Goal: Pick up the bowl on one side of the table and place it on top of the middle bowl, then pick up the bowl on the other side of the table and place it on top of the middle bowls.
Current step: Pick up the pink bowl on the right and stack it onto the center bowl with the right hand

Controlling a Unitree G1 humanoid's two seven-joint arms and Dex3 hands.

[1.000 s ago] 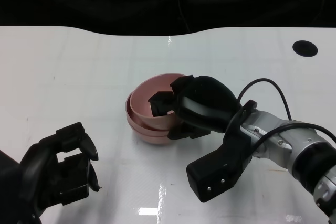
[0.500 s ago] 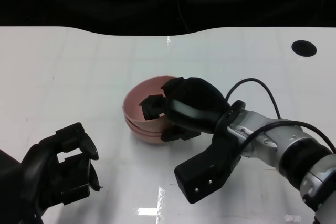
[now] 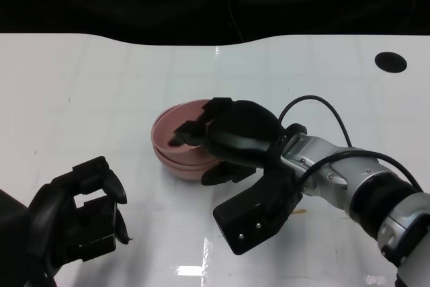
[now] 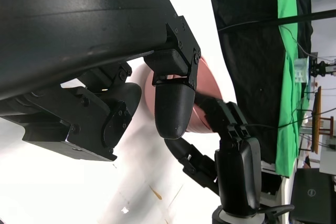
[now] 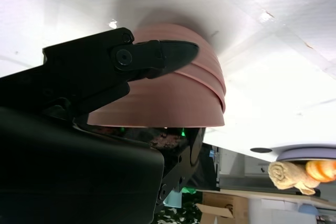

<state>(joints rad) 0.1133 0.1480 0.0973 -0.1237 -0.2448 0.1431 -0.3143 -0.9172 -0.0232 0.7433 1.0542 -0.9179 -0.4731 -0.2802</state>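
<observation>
I see the pink bowls (image 3: 176, 144) stacked near the centre of the white tabletop (image 3: 87, 92), nested one inside another; the right wrist view shows the stack (image 5: 181, 95) as layered pink rims, the top one tilted against those below. I cannot tell from these views exactly how many bowls make up the stack.

My right hand (image 3: 232, 136) comes in from about 4 o'clock and sits over the stack's right side. Its fingers (image 3: 191, 128) reach over the rim into the top bowl while other fingers wrap under the outside at the bowl's near edge, so I read it as letting go of the top bowl's wall. In the right wrist view one finger (image 5: 152, 56) stands off the pink side.

My left hand (image 3: 77, 216) is down at 7 o'clock, well apart from the bowls, holding nothing, with its fingers curled loosely and gaps between them. The left wrist view shows its fingers (image 4: 173, 106) apart, with the pink stack (image 4: 202, 95) and my right hand (image 4: 233, 150) beyond them.

A black round hole (image 3: 390, 62) sits in the tabletop at 2 o'clock.
</observation>
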